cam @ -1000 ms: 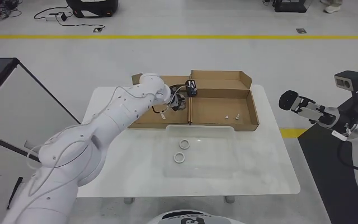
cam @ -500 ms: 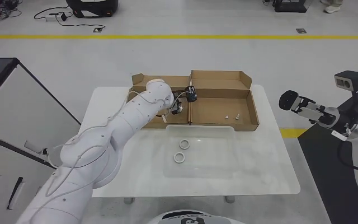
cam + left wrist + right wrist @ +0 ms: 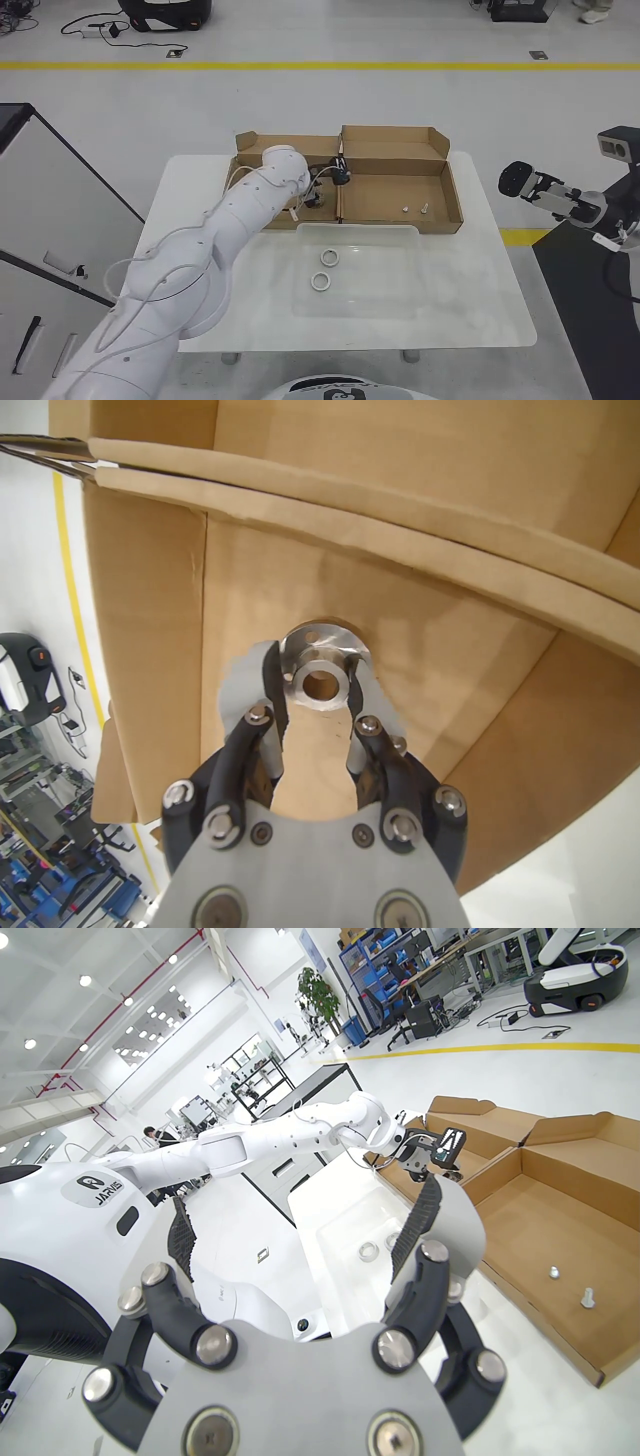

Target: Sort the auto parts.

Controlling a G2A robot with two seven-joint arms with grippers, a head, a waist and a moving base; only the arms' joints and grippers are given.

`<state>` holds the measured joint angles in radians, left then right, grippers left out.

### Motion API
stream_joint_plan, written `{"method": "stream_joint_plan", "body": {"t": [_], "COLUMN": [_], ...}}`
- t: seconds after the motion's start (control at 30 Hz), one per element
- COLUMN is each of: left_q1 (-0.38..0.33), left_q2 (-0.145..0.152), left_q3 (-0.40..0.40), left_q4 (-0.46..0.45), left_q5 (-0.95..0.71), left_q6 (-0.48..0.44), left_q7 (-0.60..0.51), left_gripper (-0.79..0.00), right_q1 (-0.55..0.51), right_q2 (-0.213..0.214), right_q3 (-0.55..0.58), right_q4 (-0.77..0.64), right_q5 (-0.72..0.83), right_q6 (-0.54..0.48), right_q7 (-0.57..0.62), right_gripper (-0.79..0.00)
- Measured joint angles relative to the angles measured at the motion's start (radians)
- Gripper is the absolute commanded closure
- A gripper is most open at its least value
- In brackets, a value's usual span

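A silver metal flange (image 3: 325, 640) with a round hub sits between my left gripper's (image 3: 315, 675) fingers, which are opening around the hub, low inside the left cardboard box (image 3: 150, 600). From above, that gripper (image 3: 323, 192) is at the right end of the left box (image 3: 262, 150). Two metal rings (image 3: 328, 257) (image 3: 320, 282) lie in the clear tray (image 3: 385, 285). Two bolts (image 3: 405, 209) (image 3: 424, 209) rest in the right box (image 3: 380, 195). My right gripper (image 3: 545, 190) hangs open and empty off the table's right side.
The two boxes stand side by side at the table's far edge, flaps up. The tray lies just in front of them. The white tabletop (image 3: 470, 290) has bare room right of the tray and along the near edge.
My left arm has pushed farther over the left box and its gripper has come down deeper into it, now letting go of the flange. The right arm has not moved.
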<state>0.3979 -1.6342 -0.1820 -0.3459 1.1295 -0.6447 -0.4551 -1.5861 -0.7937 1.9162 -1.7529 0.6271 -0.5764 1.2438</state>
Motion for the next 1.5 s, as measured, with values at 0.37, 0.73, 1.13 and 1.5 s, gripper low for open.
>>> {"method": "stream_joint_plan", "body": {"t": [0.37,0.73,1.13,1.5], "left_q1": [-0.04,-0.126,-0.12,0.07], "left_q2": [-0.008,0.031,0.146,0.353], "left_q3": [-0.02,-0.031,-0.108,-0.315], "left_q4": [0.062,0.017,-0.32,-0.877], "left_q5": [0.031,0.108,0.088,-0.043], "left_q6": [0.001,-0.141,-0.252,-0.262], "left_q7": [0.075,0.192,0.093,-0.295], "left_gripper": [-0.785,-0.785,-0.785,-0.785], "right_q1": [0.0,0.0,0.0,0.0], "right_q2": [0.0,0.0,0.0,0.0], "right_q3": [0.0,0.0,0.0,0.0], "right_q4": [0.0,0.0,0.0,0.0], "right_q5": [0.0,0.0,0.0,0.0], "right_q6": [0.0,0.0,0.0,0.0], "right_q7": [0.0,0.0,0.0,0.0], "right_gripper": [-0.785,-0.785,-0.785,-0.785]}}
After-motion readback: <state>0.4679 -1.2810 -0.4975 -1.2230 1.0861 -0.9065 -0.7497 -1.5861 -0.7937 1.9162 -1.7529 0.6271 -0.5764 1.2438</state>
